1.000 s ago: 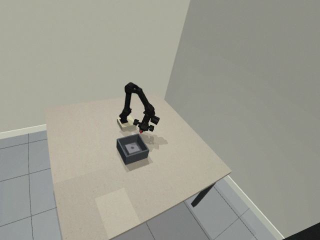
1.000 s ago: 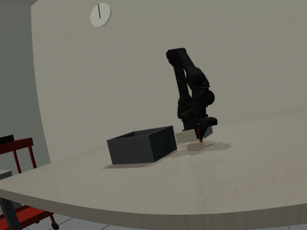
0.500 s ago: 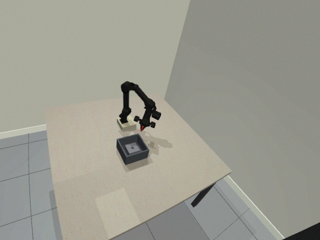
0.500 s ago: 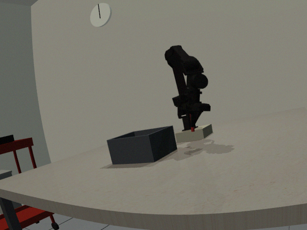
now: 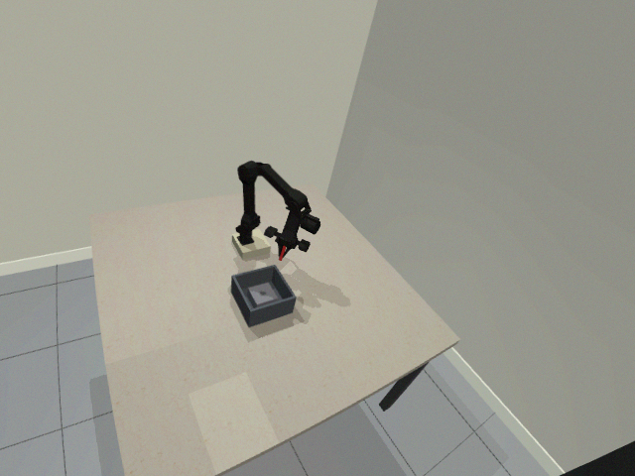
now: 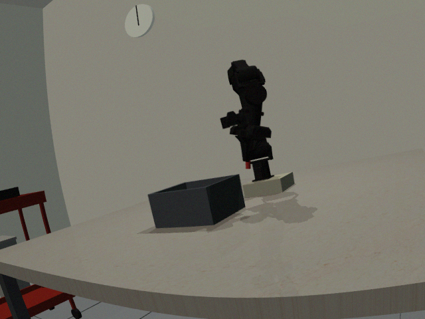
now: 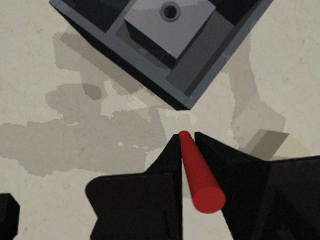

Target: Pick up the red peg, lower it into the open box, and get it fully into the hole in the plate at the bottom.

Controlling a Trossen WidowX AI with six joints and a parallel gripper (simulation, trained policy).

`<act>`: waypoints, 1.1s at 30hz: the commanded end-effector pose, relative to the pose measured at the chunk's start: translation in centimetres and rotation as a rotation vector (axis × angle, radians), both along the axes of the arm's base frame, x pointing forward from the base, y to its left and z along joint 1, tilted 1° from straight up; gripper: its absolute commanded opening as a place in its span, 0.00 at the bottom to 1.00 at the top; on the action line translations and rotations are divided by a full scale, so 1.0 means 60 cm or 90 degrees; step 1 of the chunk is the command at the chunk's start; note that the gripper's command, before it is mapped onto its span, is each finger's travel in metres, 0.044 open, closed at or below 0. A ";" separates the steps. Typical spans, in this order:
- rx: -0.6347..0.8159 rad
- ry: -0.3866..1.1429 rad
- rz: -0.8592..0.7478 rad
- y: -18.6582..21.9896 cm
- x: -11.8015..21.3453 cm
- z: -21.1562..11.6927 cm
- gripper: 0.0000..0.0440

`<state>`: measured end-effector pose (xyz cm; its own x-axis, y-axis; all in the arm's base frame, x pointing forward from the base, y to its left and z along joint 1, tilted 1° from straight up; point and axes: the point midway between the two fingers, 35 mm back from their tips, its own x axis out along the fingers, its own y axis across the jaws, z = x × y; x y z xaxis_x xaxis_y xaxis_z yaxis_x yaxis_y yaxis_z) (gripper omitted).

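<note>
The gripper [image 5: 282, 256] [image 6: 248, 161] [image 7: 186, 137] is clamping the red peg [image 5: 282, 253] [image 6: 248, 165] [image 7: 201, 175] between its fingers, holding it above the bench [image 5: 169, 307] [image 6: 274, 260] [image 7: 30, 110], well in from the edges. The open box [image 5: 271, 313] [image 6: 181, 210] [image 7: 145, 84] is sitting near the peg, away from every bench corner, with the plate [image 5: 262, 297] [image 7: 167, 30] lying at its bottom and the plate's hole [image 5: 263, 293] [image 7: 170, 11] showing.

A lab or workshop is suggested, though which of the 2 cannot be told. A robot arm [image 5: 248, 199] [image 6: 252, 103] is mounted on a pale-topped surface [image 5: 154, 307] [image 6: 309, 254]; a tiled floor [image 5: 31, 327], a wall clock [image 6: 139, 20] and a red wheeled cart [image 6: 22, 202] are seen.
</note>
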<state>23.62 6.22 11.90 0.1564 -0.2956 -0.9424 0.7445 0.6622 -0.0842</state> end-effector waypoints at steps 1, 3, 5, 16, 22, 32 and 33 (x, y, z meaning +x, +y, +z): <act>-0.006 -0.015 -0.020 -0.018 0.018 0.011 0.00; -0.008 -0.022 -0.033 -0.029 0.028 0.015 0.00; -0.010 -0.029 -0.045 -0.041 0.039 0.018 0.00; -0.019 -0.046 -0.090 -0.113 0.094 0.016 0.00; -0.016 -0.043 -0.094 -0.152 0.121 0.005 0.00; 0.004 -0.025 -0.065 -0.203 0.159 -0.027 0.00; 0.006 -0.023 -0.060 -0.206 0.162 -0.032 0.00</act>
<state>32.72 -5.76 10.42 0.1582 -0.3158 -0.9356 0.8172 0.5737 -0.0554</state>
